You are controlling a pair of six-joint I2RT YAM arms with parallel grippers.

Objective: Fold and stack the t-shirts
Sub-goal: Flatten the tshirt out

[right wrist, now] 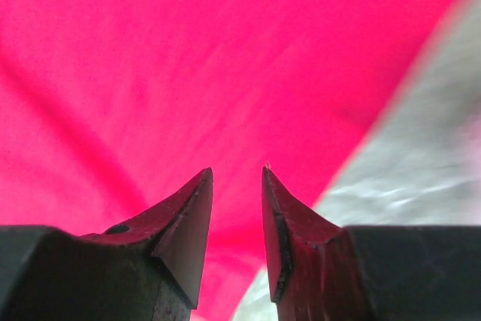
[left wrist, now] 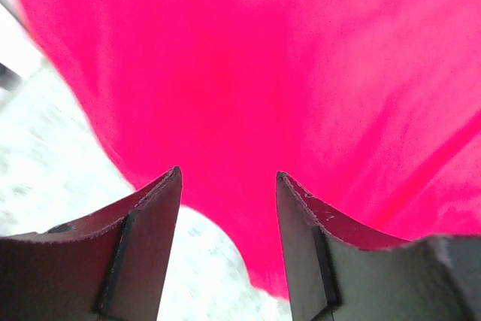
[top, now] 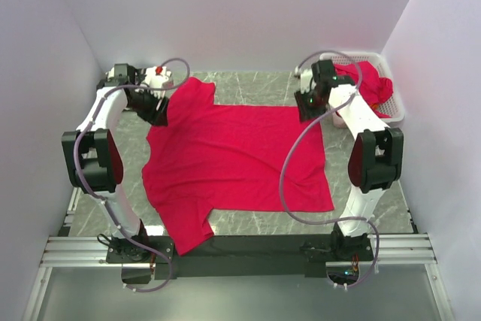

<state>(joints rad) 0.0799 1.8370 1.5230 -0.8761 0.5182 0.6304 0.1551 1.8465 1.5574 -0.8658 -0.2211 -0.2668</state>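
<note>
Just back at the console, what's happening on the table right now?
One red t-shirt lies spread flat on the table, not yet folded. The left gripper is at its far-left sleeve and the right gripper at its far-right hem corner, both with jaws apart, gripping nothing. More red cloth sits in the white basket beyond.

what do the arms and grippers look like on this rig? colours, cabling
Both the left arm and right arm: white links, black joint housings, black bases. A purple cable loops loosely off each. The left gripper and right gripper have dark matte fingers tapering to pointed tips.
</note>
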